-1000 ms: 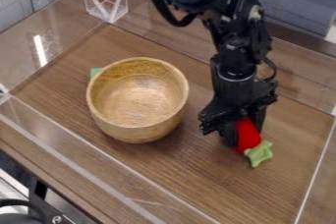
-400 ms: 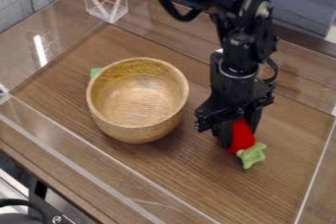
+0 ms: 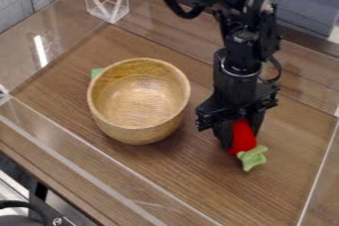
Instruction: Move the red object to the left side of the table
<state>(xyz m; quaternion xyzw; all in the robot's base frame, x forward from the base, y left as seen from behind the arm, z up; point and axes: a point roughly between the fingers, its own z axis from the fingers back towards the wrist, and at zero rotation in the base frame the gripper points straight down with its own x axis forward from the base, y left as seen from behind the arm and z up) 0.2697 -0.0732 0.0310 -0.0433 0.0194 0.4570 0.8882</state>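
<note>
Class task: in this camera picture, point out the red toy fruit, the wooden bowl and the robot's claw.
red toy fruit (image 3: 244, 137), camera view, on its red body between the claw's fingers.
wooden bowl (image 3: 138, 118), camera view, on its outer front wall.
claw (image 3: 236, 141), camera view, midway between its fingertips, closed around the fruit.

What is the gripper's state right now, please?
Gripper: shut on the red object, low over the table.

A single camera looks down at an angle from above the near left corner of the tabletop, facing its far right and close enough that the arm's upper part is cut off at the top edge.
</note>
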